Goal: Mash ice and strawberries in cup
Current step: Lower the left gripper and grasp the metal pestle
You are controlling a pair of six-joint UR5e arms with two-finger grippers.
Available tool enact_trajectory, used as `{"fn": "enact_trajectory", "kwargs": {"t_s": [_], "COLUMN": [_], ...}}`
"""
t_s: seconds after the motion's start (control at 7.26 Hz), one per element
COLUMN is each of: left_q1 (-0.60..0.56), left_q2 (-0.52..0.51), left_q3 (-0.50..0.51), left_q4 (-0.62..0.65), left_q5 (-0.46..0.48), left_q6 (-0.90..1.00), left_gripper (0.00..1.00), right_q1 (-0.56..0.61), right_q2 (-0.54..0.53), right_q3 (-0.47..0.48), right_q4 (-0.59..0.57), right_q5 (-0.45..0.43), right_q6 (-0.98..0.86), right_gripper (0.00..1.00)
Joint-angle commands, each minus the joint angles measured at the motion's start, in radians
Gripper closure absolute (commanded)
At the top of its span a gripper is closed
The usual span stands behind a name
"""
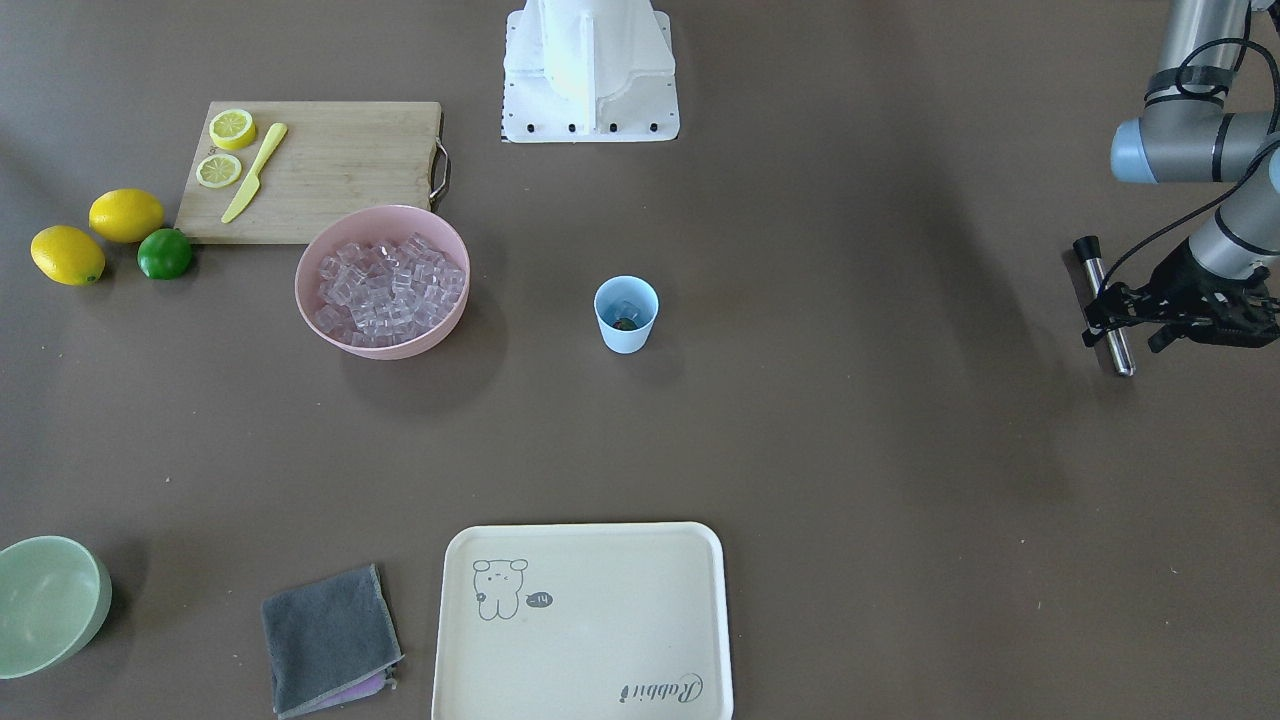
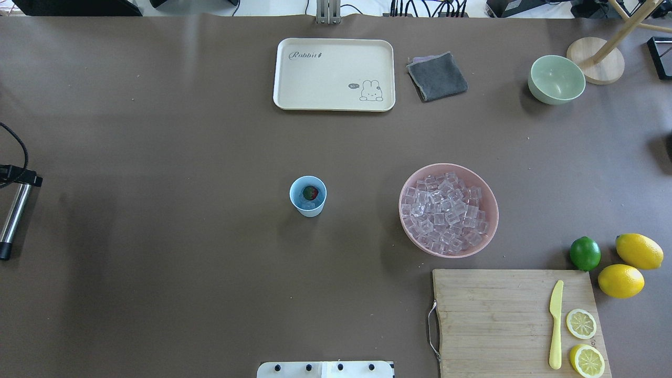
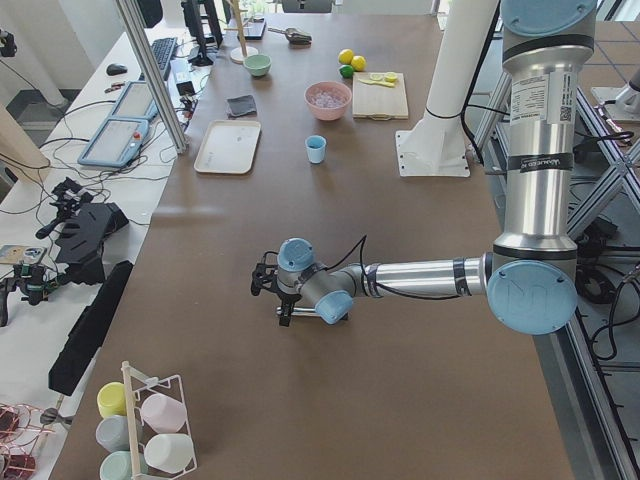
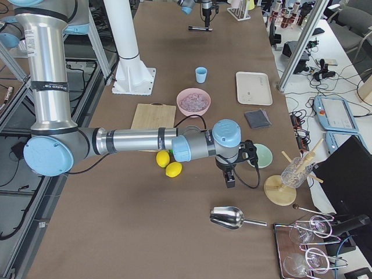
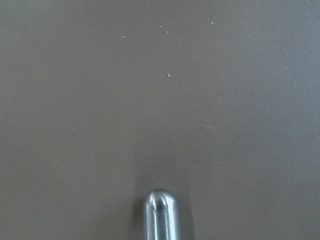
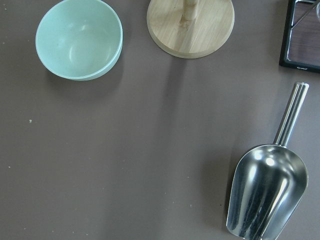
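The light blue cup point(image 2: 307, 206) stands mid-table, also seen in the front view point(image 1: 626, 335). Inside it lie a red strawberry point(image 2: 311, 192) and a few pieces of clear ice point(image 2: 304, 199). More ice point(image 2: 446, 212) fills the pink bowl point(image 2: 403, 220) to its right. My left gripper point(image 1: 1100, 318) is at the table's far left edge, open just above a steel muddler point(image 1: 1108, 320) with a black end, lying on the table; the muddler's rounded tip shows in the left wrist view point(image 5: 159, 215). My right gripper point(image 4: 230, 176) hovers beyond the table's right end; I cannot tell whether it is open or shut.
A cream tray point(image 2: 294, 94), grey cloth point(image 2: 437, 76) and pale green bowl point(image 2: 556, 79) lie at the far side. A cutting board point(image 2: 493, 315) with lemon slices and a yellow knife, two lemons and a lime point(image 2: 585, 253) sit near right. A metal scoop point(image 6: 267, 192) lies under the right wrist.
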Motion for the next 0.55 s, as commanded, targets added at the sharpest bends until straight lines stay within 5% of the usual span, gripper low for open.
{"fn": "enact_trajectory", "kwargs": {"t_s": [0.0,0.28,0.41], "left_q1": [0.022,0.023,0.023], "left_q2": [0.001,0.002,0.002], "left_q3": [-0.007,0.002,0.003], "left_q4": [-0.003,-0.003,-0.003], "left_q5": [0.023,0.029,0.029], "left_q6": [-0.006,0.000,-0.002], "left_gripper": [0.20,0.70,0.81], "right_q1": [0.000,0.000,0.000], "right_q2": [0.001,0.005,0.007], "right_q3": [0.002,0.005,0.008], "right_q4": [0.000,-0.002,-0.002], "right_q5": [0.001,0.001,0.001], "right_q6": [0.000,0.002,0.002], "right_gripper": [0.00,0.00,0.00]}}
